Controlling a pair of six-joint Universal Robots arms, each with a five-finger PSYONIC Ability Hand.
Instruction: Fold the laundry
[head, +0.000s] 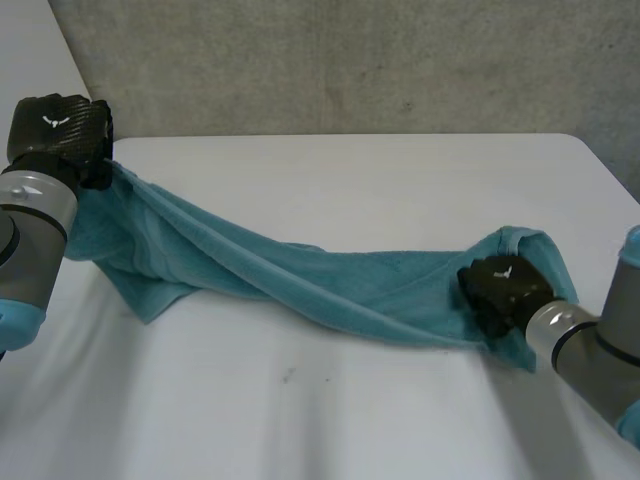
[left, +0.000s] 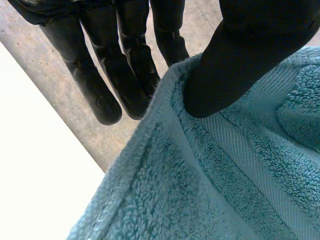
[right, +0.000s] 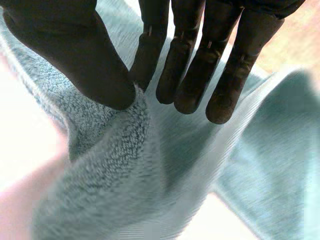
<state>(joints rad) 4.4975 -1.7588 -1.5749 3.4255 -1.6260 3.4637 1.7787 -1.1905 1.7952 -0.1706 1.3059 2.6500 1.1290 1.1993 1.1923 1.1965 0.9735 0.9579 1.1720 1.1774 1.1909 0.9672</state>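
Left hand (head: 60, 132) is closed on one raised end of the teal towel (head: 300, 275), whose other end is pinched by the right hand (head: 505, 288) on the white table (head: 350, 170)

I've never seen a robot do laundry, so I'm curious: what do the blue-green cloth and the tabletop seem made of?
The teal towel looks like cotton terry: fuzzy looped pile with a flat woven band near its hem, soft and matte. The table looks like a smooth, hard white board, perhaps laminate; its plain matte top leaves that open.
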